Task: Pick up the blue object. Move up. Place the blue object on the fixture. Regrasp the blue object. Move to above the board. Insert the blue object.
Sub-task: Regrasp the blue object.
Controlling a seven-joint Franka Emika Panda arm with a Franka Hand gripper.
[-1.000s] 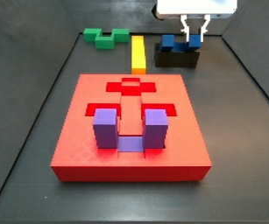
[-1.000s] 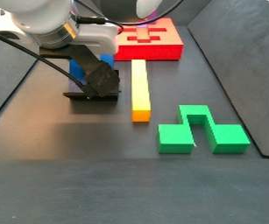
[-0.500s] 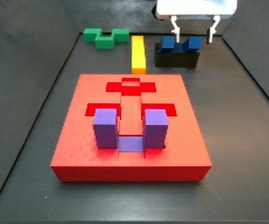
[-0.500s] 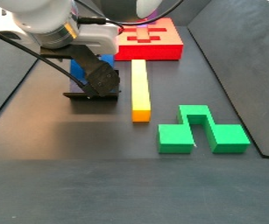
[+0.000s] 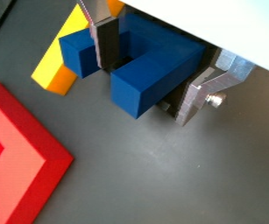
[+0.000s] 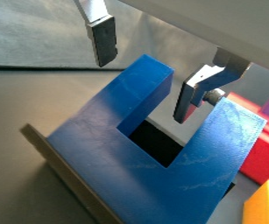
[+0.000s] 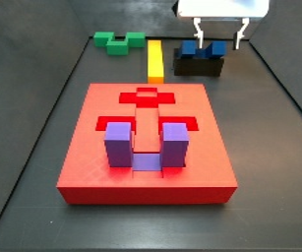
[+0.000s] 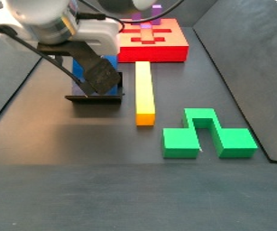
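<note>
Gripper [image 7: 215, 42]: being held just above the blue object [image 7: 202, 47] at the far right of the scene, jaws spread wide and holding nothing. In both wrist views the silver fingers [image 6: 102, 37] are being shown clear of one prong of the block on either flank, with gaps visible.

Blue object [image 6: 160, 131]: being carried by the fixture [image 7: 200, 66], prongs pointing up, base seated against the black bracket; not being gripped.

Step in hand, as judged: the placing on the fixture is done and the regrasp is being prepared. The next move is judged to call for a lift away from the block, leaving it on the fixture.

Board [image 7: 147, 148]: lying near the middle of the counter, well apart from the fixture, with a purple U-shaped block [image 7: 148, 145] already seated in a near recess and cut-outs open farther back.

Yellow bar [image 7: 156, 57]: lying just left of the fixture. Green block [image 7: 118, 41]: lying at the far left.

Counter [image 7: 41, 128]: dark, matte, bounded by dark side walls.
</note>
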